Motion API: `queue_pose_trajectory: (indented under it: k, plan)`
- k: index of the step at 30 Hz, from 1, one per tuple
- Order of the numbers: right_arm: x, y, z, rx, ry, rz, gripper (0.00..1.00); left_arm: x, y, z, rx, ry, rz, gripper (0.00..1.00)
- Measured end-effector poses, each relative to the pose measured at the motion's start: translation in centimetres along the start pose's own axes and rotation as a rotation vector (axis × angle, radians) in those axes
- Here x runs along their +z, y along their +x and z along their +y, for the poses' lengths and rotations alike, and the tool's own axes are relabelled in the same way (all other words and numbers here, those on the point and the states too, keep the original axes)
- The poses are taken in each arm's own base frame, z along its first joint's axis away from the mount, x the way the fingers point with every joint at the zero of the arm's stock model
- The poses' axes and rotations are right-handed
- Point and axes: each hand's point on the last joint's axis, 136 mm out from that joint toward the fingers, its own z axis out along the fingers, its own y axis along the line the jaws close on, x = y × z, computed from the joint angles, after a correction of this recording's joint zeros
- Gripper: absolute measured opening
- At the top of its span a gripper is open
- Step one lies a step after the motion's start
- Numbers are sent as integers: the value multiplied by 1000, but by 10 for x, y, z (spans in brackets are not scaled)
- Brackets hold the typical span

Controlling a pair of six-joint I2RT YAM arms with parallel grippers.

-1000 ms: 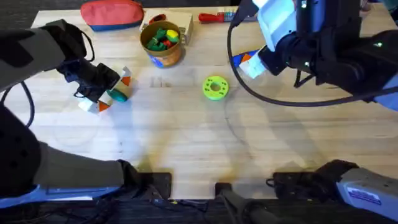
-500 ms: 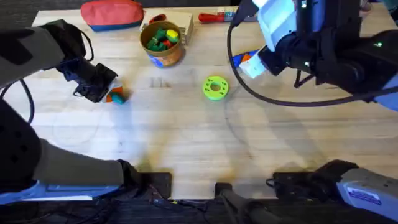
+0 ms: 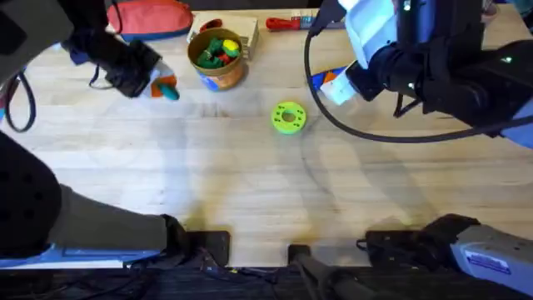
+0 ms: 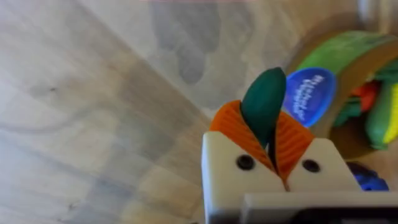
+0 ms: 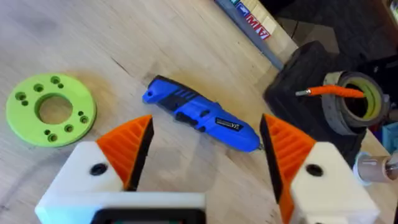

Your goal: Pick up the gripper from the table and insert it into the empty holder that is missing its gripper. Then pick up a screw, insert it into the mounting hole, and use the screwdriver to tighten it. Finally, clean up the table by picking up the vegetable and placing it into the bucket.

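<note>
One vegetable [image 4: 262,106], dark green, smooth and oblong, is pinched between the left gripper's [image 4: 273,146] orange ribbed pads.
It hangs near the table's [image 3: 250,183] far left edge, just beside the tan bucket [image 3: 216,57] with its blue mark. Farther right, the right gripper's [image 5: 205,155] fingers stand spread above the blue screwdriver [image 5: 202,115] beside a green disc [image 5: 50,109].

the wooden worktop [image 3: 250,175] carries a green disc [image 3: 289,117] mid-surface, the bucket [image 3: 216,58] and red pouch [image 3: 150,18] along the far edge, and the screwdriver [image 5: 202,115].
</note>
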Motion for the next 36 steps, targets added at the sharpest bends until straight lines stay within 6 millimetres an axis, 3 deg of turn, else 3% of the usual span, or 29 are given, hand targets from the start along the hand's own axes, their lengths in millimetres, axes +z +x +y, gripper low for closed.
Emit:
queue_pose_trajectory:
  k: [6, 11, 15, 21, 23, 28, 30, 36]
  plan:
    - [0, 0, 0, 0, 0, 0, 991, -23, -8, -81, 152, 190, -102, 27]
    - [0, 0, 0, 0, 0, 0, 991, -29, 0, -131, 257, 309, -171, 27]
    - [0, 0, 0, 0, 0, 0, 991, -30, 13, -154, 317, 348, -190, 27]
    - [0, 0, 0, 0, 0, 0, 991, -22, 20, -160, 338, 337, -191, 33]
    - [0, 0, 0, 0, 0, 1, 992, -19, 18, -157, 332, 323, -192, 136]
    - [0, 0, 0, 0, 0, 1, 991, -17, 15, -152, 318, 307, -189, 920]
    - [0, 1, -1, 0, 8, 4, 991, -17, 15, -152, 314, 307, -190, 980]
    - [-8, 3, -14, 104, 66, 25, 990, -20, 20, -152, 353, 311, -173, 988]
